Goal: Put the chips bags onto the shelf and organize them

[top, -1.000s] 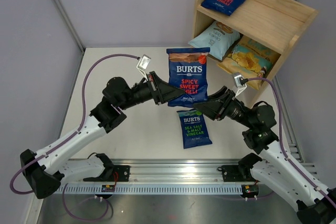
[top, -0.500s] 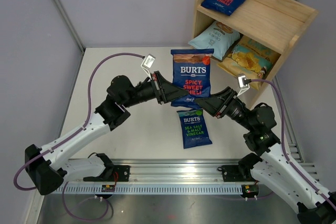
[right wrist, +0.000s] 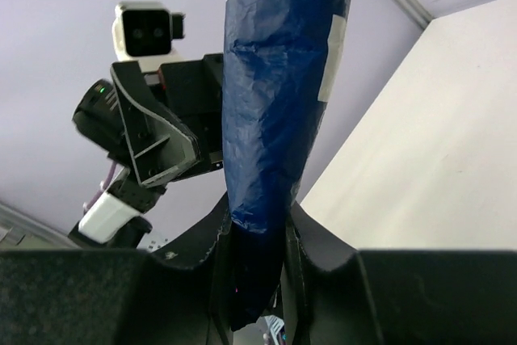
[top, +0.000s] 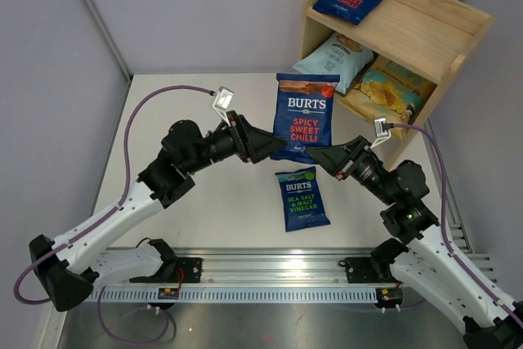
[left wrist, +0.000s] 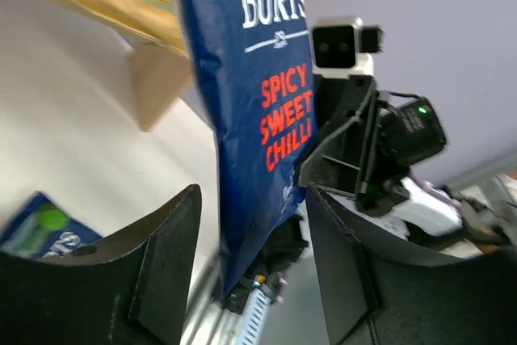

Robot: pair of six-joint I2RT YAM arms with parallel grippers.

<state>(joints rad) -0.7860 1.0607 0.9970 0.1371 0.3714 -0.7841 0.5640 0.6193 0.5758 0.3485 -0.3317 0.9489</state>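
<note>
upright chilli bag (top: 305,116), vinegar bag (top: 301,199) below, shelf (top: 421,26) beyond

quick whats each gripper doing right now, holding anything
Left gripper: open, fingers either side of the raised Burts Spicy Sweet Chilli bag, not clamping it.
Right gripper: shut on that bag's bottom edge.

light: bright, soft and even, coming from above | shadows: faint and soft on the tabletop (top: 204,202) | shine: a little on the metal rail (top: 278,271) at the near edge | top view: sharp all over | wrist views: close-up fingers (left wrist: 161,264) dark and fuzzy, blue bag (left wrist: 258,119) letters clear, small bag (left wrist: 40,228) fuzzy
</note>
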